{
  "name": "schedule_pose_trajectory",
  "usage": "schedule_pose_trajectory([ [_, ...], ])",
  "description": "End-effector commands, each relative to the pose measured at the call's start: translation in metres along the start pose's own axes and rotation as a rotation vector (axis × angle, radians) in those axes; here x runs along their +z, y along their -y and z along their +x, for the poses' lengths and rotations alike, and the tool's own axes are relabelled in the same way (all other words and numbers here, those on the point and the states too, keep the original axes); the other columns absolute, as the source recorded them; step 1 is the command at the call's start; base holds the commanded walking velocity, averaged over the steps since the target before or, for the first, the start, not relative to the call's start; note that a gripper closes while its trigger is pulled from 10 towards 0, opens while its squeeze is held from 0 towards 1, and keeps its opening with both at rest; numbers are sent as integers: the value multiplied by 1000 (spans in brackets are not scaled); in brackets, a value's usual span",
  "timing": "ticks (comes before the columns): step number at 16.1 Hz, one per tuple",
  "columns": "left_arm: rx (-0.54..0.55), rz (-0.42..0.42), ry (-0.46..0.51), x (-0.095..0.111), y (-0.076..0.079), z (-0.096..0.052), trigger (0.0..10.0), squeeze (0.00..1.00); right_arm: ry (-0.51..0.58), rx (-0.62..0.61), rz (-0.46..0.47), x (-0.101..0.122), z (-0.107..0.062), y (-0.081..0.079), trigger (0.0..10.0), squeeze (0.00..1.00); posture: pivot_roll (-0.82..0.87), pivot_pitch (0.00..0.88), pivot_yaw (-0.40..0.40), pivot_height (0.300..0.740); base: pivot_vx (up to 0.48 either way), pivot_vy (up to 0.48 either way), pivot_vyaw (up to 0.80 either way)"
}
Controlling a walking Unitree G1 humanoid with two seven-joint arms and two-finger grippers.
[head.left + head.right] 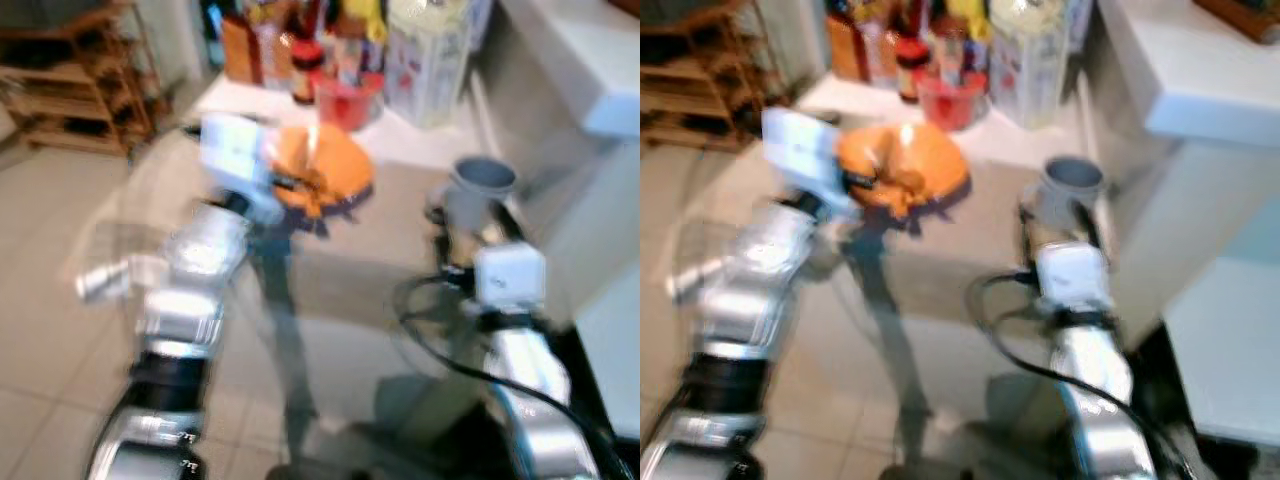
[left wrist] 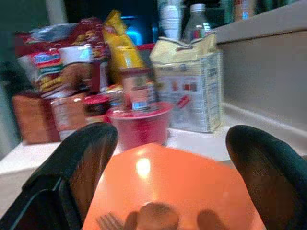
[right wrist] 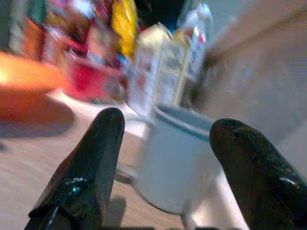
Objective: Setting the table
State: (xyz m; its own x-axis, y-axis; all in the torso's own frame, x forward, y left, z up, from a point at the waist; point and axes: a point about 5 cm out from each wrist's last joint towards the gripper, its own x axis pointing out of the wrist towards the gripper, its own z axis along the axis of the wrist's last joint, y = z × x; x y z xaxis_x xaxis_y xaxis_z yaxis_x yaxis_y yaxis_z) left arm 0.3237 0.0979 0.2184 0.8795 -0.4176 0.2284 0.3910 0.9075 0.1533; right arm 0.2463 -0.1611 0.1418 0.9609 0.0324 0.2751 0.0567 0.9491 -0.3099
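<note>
- An orange plate (image 1: 322, 165) sits between the two black fingers (image 2: 81, 167) of the left gripper (image 2: 172, 191); the fingers stand wide apart along the plate's two sides, and whether they press on it cannot be told
- On the plate's near edge a fork and a rounded thing, perhaps a spoon, show dimly; too blurred to be sure
- A pale grey cup (image 3: 177, 163) stands upright just beyond the tips of the right gripper (image 3: 165, 158), framed between its two fingers (image 3: 91, 163); the fingers are spread wider than the cup, and contact cannot be made out
- What the cup holds cannot be seen
- Past the left fingers, beyond the plate, a red bowl (image 2: 139, 125) stands on the white table (image 1: 420, 145), with a jar (image 2: 135, 88) behind it
- Beside the bowl stands a pale paper bag (image 2: 189, 88), with a clear bottle (image 2: 196, 26) behind it and packets and jars crowded on its other side
- The left arm (image 1: 190, 300) reaches forward, wrist raised, with the plate at its end
- The right arm (image 1: 1080, 330) reaches forward lower, a black cable (image 1: 1000, 340) looping beside it, its wrist right behind the cup
- The head views are blurred; tiled floor (image 1: 50, 300) lies beneath and a wooden shelf (image 1: 80, 90) stands far off the left arm's outer side
</note>
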Motion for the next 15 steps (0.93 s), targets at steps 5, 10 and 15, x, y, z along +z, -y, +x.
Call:
schedule_pose_trajectory([
  [5,36,44,7,11,-19,5,10000,0,37,12,33,8,1,-6,10000,0,24,0,-5,740,0,0,0],
  [10,23,-13,-113,16,-34,23,10000,0,31,21,28,7,1,-9,10000,0,27,0,-2,740,0,0,-209],
  [15,-5,-232,-350,28,-44,53,10000,0,35,36,37,7,-1,-14,10000,0,33,0,14,740,0,0,0],
])
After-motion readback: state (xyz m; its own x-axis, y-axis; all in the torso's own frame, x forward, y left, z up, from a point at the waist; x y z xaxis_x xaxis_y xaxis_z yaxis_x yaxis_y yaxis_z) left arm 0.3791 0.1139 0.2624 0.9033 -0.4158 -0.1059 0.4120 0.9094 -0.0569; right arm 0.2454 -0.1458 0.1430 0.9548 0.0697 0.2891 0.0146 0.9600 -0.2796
